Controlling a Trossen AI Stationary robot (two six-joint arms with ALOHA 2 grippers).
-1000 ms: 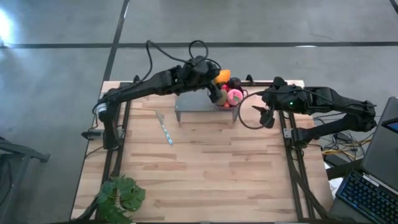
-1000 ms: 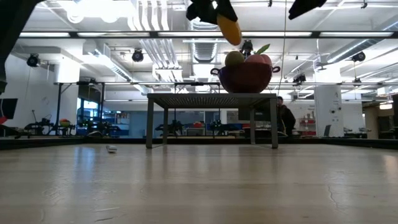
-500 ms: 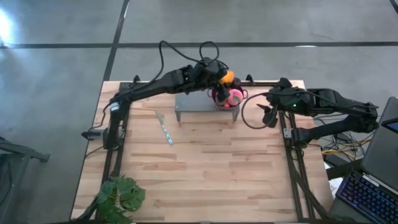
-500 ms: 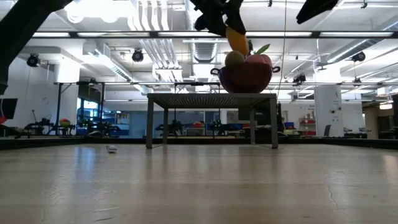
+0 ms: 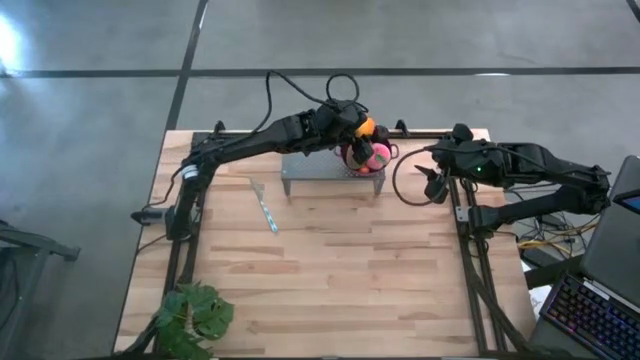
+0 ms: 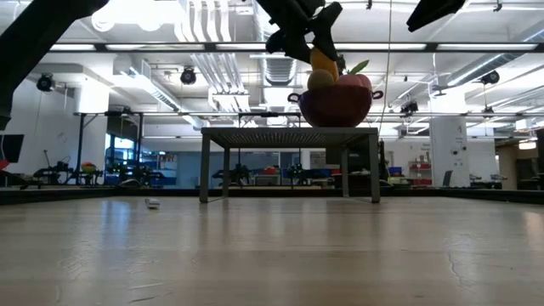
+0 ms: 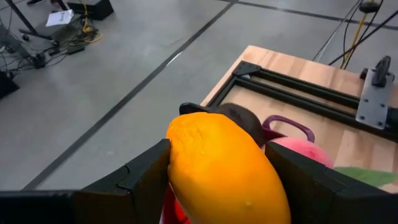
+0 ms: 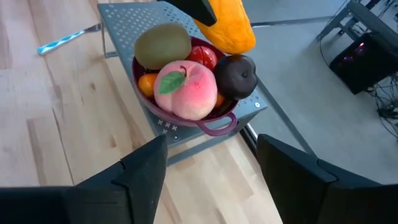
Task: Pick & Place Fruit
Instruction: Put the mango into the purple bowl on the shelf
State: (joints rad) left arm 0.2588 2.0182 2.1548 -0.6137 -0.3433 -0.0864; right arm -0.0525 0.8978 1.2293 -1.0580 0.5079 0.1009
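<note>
Two arms reach over a pale wooden table in a big hall with a grey floor; the low view looks across the planks to ceiling lights, pipes and benches far behind. Near the table's far edge stands a grey perforated stand, and on its right end sits a purple bowl heaped with fruit.

The left gripper hangs just above the bowl, its fingers pinching the orange piece between them. That piece hovers at the bowl's far rim, close over a dark ball.

The right gripper waits beside the stand, near the table's right rail, its fingers spread with nothing between them.

Only the right wrist view shows the heap clearly: a pink peach in front, an olive-green piece behind it, a red ball and a small orange bit tucked at the bowl's side. From above, the left arm hides most of this. The high view also shows a plant at the near left corner and a thin blue strip lying on the planks.
</note>
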